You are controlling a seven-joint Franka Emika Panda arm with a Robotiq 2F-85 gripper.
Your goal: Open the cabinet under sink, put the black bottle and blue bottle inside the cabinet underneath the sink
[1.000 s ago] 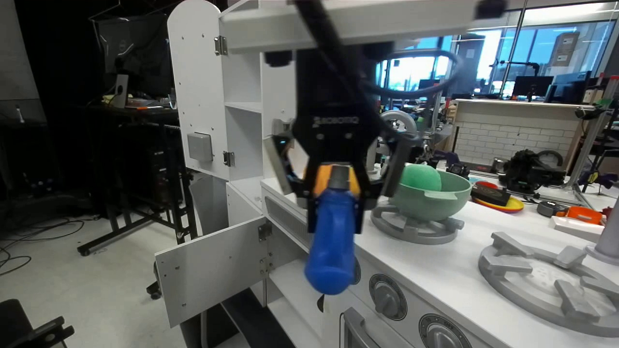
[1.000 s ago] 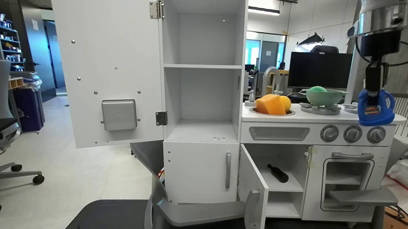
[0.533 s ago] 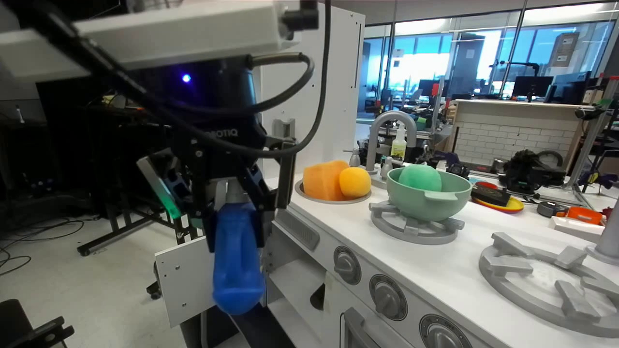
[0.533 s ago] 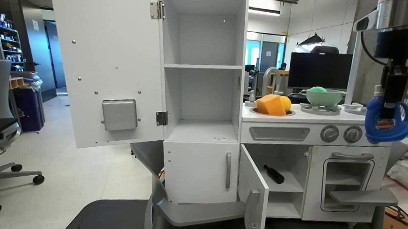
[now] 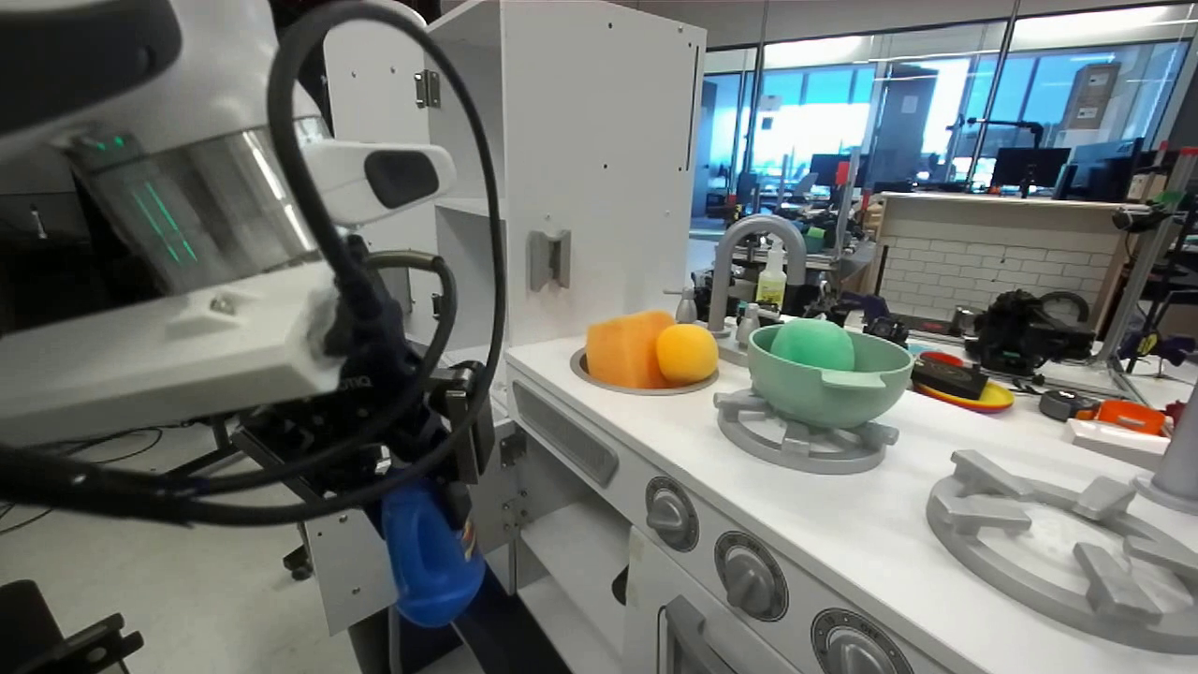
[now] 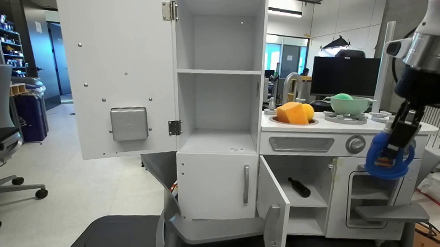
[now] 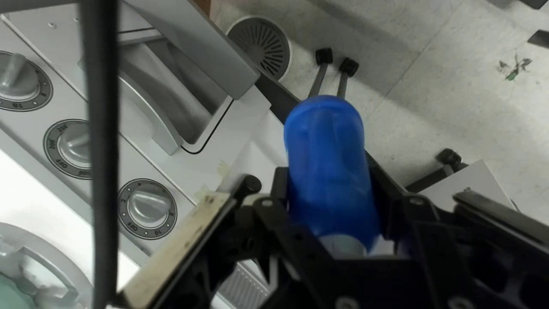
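The blue bottle (image 6: 388,158), with a pale cap, is held tilted by my gripper (image 6: 393,151) in front of the oven side of the play kitchen, below counter height. The fingers close on both sides of it in the wrist view (image 7: 328,146). The blue bottle (image 5: 426,562) is partly behind the arm's cable in an exterior view. The black bottle (image 6: 299,187) lies on its side on the upper shelf of the cabinet under the sink (image 6: 314,200). Its end also shows in the wrist view (image 7: 251,183). The cabinet door (image 6: 273,210) stands open toward the front.
Grey chairs (image 6: 217,230) stand against the front, with an armrest (image 6: 392,212) before the oven door (image 6: 374,194). Stove knobs (image 5: 749,573) line the front panel. An orange block (image 6: 291,113) sits in the sink. A green bowl (image 5: 828,379) stands on a burner.
My gripper has carried the blue bottle lower, out in front of the counter and then toward the open cabinet, and tilted it. The black bottle rocks slightly on its shelf.
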